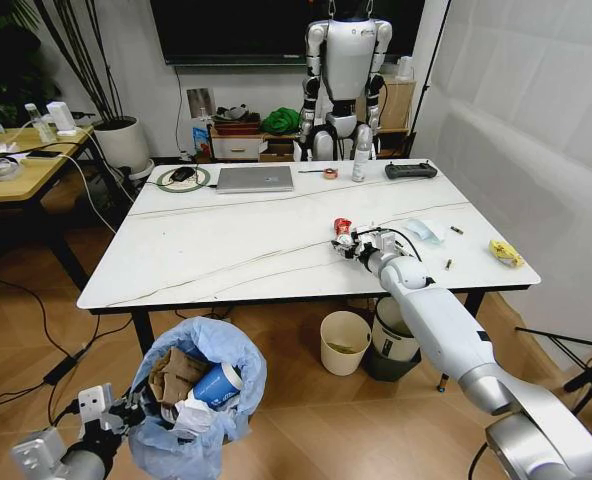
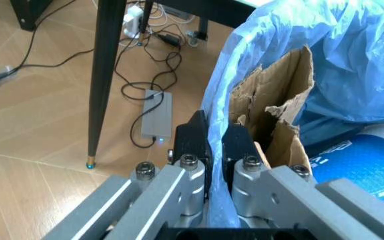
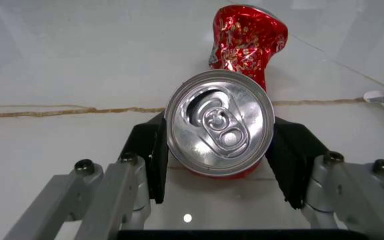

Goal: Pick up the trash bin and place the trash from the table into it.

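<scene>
The trash bin (image 1: pixel 211 345), lined with a light-blue bag (image 2: pixel 352 65), hangs low at the front left below the table (image 1: pixel 226 240). My left gripper (image 1: pixel 136 410) (image 2: pixel 215 137) is shut on its bag-covered rim. Inside lie brown cardboard (image 1: pixel 174 375) (image 2: pixel 279 100), a blue cup (image 1: pixel 218 385) (image 2: pixel 365 170) and white tissues (image 1: pixel 191 415). On the white table, my right gripper (image 1: pixel 348 243) (image 3: pixel 219 130) is closing on a crushed red can (image 1: pixel 342 227) (image 3: pixel 220 122) resting on the top. A light-blue mask (image 1: pixel 424 230) and a yellow scrap (image 1: pixel 505 252) lie to its right.
A silver laptop (image 1: pixel 255 178), a black controller (image 1: pixel 410 171) and a bottle (image 1: pixel 360 160) sit along the far edge. A cream bucket (image 1: pixel 344 342) and a black-rimmed bin (image 1: pixel 391 340) stand under the table. A black table leg (image 2: pixel 105 75) and floor cables (image 2: pixel 157 117) are near the bin.
</scene>
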You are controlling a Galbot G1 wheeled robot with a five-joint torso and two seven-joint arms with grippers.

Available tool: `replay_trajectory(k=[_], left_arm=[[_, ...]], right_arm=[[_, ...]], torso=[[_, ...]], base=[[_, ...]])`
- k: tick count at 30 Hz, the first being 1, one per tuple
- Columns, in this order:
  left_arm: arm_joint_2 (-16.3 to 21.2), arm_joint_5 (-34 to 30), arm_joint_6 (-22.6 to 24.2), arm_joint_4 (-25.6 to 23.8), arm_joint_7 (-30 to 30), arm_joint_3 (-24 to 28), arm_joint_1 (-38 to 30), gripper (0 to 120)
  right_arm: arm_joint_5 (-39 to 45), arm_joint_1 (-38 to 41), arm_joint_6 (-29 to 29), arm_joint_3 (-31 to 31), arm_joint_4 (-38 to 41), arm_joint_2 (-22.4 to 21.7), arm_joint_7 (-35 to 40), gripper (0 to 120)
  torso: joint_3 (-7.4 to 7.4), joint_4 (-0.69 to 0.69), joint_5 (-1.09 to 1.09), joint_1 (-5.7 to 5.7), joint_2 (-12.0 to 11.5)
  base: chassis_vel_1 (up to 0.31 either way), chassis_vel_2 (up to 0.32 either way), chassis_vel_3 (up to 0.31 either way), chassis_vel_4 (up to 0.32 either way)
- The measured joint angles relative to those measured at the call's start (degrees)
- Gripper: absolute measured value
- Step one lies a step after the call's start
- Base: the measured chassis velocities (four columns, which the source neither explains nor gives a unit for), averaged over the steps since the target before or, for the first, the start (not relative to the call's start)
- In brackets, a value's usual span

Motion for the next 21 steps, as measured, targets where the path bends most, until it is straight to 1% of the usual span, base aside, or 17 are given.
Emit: replay_trajectory(k=[6,15,17,18,21], left_arm=[[0.0,0.0,0.0,0.2,0.0,0.0,-0.1,0],[0.0,-0.1,0.0,0.4,0.0,0.3,-0.4,0],[0.1,-0.2,0.0,0.4,0.0,0.3,-0.5,0],[0.1,-0.2,0.0,0.4,0.0,0.3,-0.5,0],[0.2,-0.3,0.0,0.4,-0.1,0.2,-0.6,0]], right_arm=[[0.0,0.2,0.1,0.0,-0.1,-0.1,-0.2,43],[2.0,-1.2,-0.5,-1.2,7.0,-2.3,-0.5,43],[3.2,-2.4,-0.5,-2.1,10.0,-3.8,-0.9,43],[3.2,-2.4,-0.5,-2.1,10.0,-3.8,-0.9,43],[6.1,-4.5,0.2,-4.0,17.1,-7.9,-1.9,43]], torso=[[0.0,0.0,0.0,0.0,0.0],[0.0,0.0,0.0,0.0,0.0],[0.0,0.02,0.02,0.0,0.0],[0.0,0.02,0.02,0.0,0.0],[0.0,0.0,0.01,0.0,0.0]], base=[[0.0,0.0,0.0,0.0],[0.0,0.0,0.0,0.0],[0.0,0.0,0.0,0.0],[0.0,0.0,0.0,0.0],[0.0,0.0,0.0,0.0]])
